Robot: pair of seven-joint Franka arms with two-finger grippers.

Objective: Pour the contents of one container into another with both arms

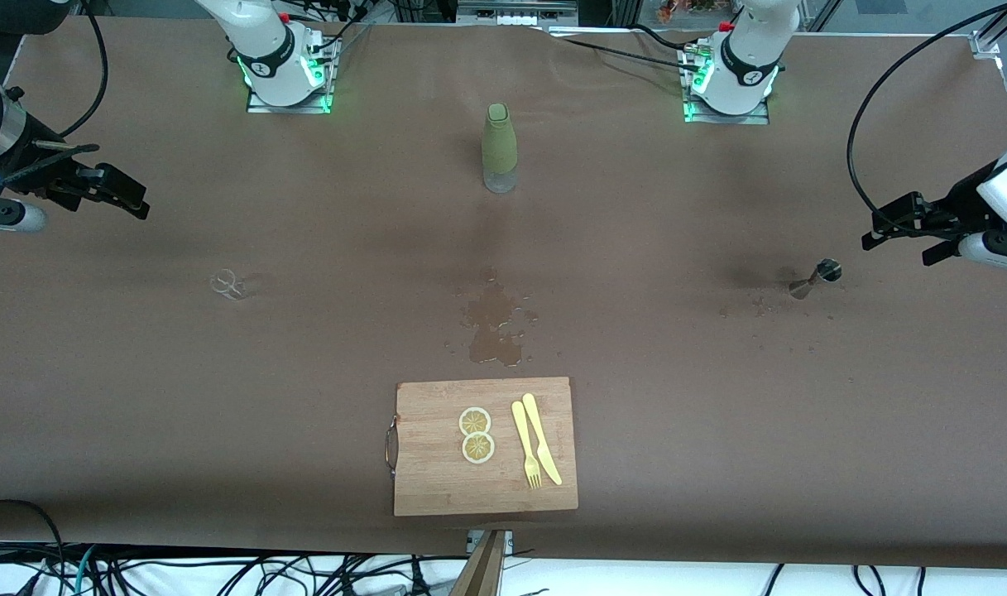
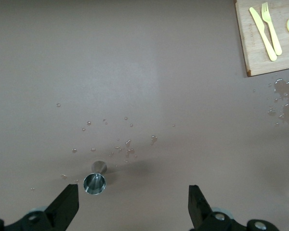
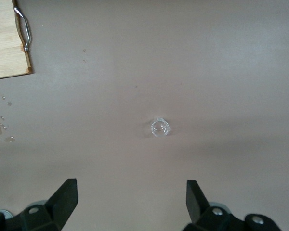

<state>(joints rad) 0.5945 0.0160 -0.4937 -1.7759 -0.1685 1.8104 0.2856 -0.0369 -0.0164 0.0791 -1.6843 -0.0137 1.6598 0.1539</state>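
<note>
Two white arms (image 1: 743, 58) are at the ends of the brown worktop (image 1: 718, 430), each raised in the air and holding nothing. The left gripper (image 1: 896, 233) hangs over the worktop at the left arm's end, its fingers (image 2: 67, 204) spread wide apart. Just beside it on the worktop stands a small metal jigger (image 1: 816, 277), upright with its open cup facing up in the left wrist view, ringed by scattered droplets (image 2: 127, 144).

The right gripper (image 1: 127, 194) hangs over the right arm's end of the worktop, its fingers (image 3: 65, 197) likewise spread wide and empty. A small clear glass (image 1: 230, 284) sits on the worktop near it, nearer to the front camera than the gripper's shadow, and apart from both fingers in the right wrist view.

Midway between the two bases stands a bottle (image 1: 500, 149) with a green sleeve and a clear bottom, upright and capped. Nearer to the front camera than the bottle lies a puddle (image 1: 493, 327) of spilled liquid on the worktop. Nearer again, close to the worktop's edge, lies a wooden cutting board (image 1: 437, 480) with a metal handle (image 1: 391, 445) at its end toward the right arm. On the board rest two lemon slices (image 1: 476, 434), touching each other, and beside them a yellow knife (image 1: 543, 437) and a yellow fork (image 1: 526, 445) side by side.
</note>
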